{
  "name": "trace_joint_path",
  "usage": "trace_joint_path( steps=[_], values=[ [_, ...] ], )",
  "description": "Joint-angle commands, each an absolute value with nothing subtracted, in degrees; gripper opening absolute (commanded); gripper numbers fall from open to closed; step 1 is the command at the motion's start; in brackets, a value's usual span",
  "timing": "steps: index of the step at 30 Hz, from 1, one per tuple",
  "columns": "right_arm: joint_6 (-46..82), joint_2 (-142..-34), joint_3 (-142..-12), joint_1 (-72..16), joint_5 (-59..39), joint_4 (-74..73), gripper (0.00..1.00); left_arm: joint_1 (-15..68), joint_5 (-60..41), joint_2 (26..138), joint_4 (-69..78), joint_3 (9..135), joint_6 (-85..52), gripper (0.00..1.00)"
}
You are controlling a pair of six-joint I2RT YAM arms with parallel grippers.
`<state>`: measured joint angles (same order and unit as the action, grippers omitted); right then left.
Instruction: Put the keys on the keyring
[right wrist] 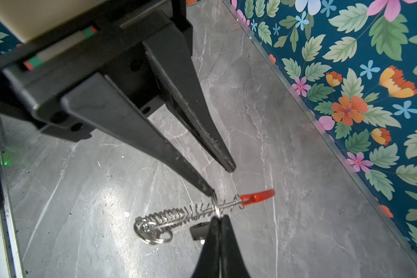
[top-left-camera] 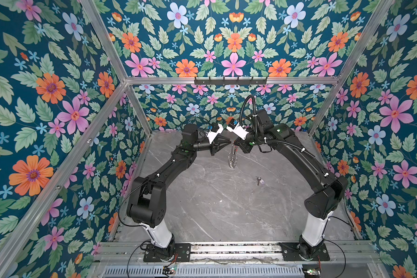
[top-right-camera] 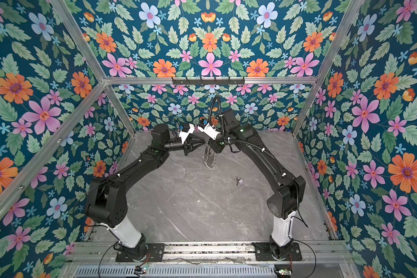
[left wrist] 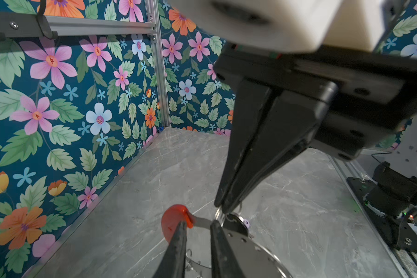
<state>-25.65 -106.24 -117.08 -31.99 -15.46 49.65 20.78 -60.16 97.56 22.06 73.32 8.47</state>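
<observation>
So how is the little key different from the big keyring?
The keyring hangs in the air from the shut right gripper; the key lies on the table. The keyring is a big loop strung with many small rings; the key is one tiny piece. The keyring has a red part; the key has a dark head and a pale purple tag. Both have shiny silver metal.

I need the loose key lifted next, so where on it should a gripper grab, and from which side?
Probably the dark head, from straight above: the key lies flat on the table, and the head looks its broadest part, with the lavender tag beside it.
</observation>
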Motion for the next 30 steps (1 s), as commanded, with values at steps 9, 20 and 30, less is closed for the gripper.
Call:
trace_joint_path(
  steps=[9,20,30],
  values=[
    [-26.38,-105.72,-117.79,-32.69,-16.74,47.65,0.00,21.10,-61.84,97.54,27.33,72.77,4.93,0.23],
    [-25.80,-105.34,-118.26,-33.15,-17.66,47.02,0.00,21.56,-64.40,97.73,27.42,72.52,5.01,0.11],
    [-23.91,-103.98,-115.99,-33.09,-18.37,44.22,0.00,21.56,-64.84,96.98,28.14,71.64,5.12,0.00]
  ],
)
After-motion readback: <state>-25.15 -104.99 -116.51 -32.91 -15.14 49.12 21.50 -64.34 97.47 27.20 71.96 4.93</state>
